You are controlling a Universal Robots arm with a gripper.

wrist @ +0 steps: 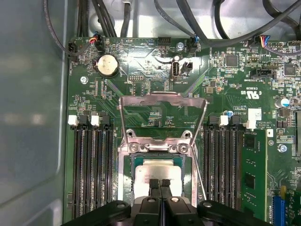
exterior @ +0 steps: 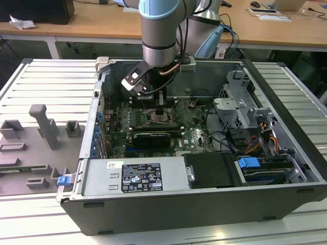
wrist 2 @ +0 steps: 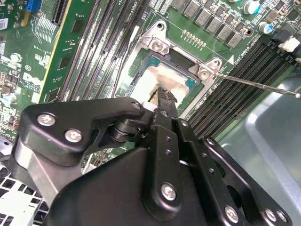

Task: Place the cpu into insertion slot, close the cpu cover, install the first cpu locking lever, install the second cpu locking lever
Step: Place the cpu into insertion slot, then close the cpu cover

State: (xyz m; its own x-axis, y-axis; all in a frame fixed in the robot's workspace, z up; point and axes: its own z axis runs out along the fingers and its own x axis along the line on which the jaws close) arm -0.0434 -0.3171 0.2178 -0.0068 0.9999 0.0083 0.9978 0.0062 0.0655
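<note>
Two wrist views show me the cpu (wrist: 157,170) seated in the insertion slot (wrist: 128,179), pale face up. The gripper (wrist: 160,183) has its fingertips pressed together right over the chip's near edge. I think they touch it, though I can't be sure from here. The cpu cover (wrist: 163,100) is swung open off the chip, with the green board visible through its window. A thin locking lever (wrist 2: 256,85) juts out from the socket across the memory slots (wrist: 91,165). In the exterior view the arm (exterior: 159,30) reaches down into the open computer case (exterior: 204,204).
</note>
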